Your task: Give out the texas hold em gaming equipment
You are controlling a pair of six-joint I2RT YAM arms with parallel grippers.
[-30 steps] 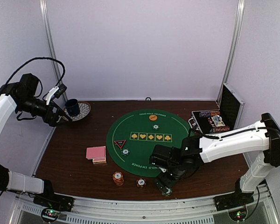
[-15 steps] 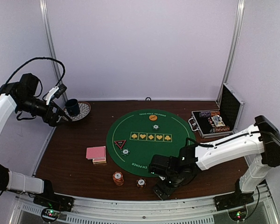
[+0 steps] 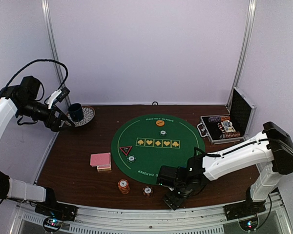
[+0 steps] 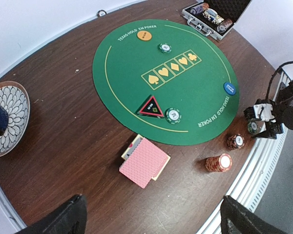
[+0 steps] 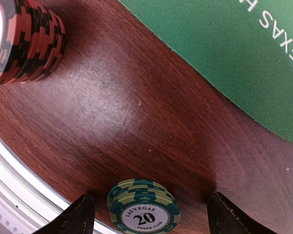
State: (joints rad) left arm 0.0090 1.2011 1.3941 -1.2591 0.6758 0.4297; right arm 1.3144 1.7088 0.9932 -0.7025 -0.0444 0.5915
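My right gripper (image 3: 173, 198) is low over the table near its front edge. In the right wrist view it (image 5: 147, 220) is open, and a small stack of green striped chips marked 20 (image 5: 144, 207) stands between its fingers, touching neither. A red-and-black chip stack (image 5: 24, 39) stands to its left, also in the top view (image 3: 147, 190). An orange chip stack (image 3: 123, 185) and pink-backed cards (image 3: 100, 160) lie further left. The red triangle (image 3: 125, 149), a green chip (image 3: 131, 158) and a yellow disc (image 3: 160, 123) lie on the green mat (image 3: 146, 134). My left gripper (image 3: 66, 122) is open and empty, high at the far left.
The open silver-and-black chip case (image 3: 222, 126) stands at the right. A dark blue cup (image 3: 76, 112) sits on a patterned plate (image 3: 89, 116) next to my left gripper. A blue disc (image 4: 229, 87) lies on the mat's near right. The metal rail (image 5: 19, 185) runs just beyond the green chips.
My right arm has drawn in toward the table's front edge and its gripper has settled around the green chips. The left arm has not moved.
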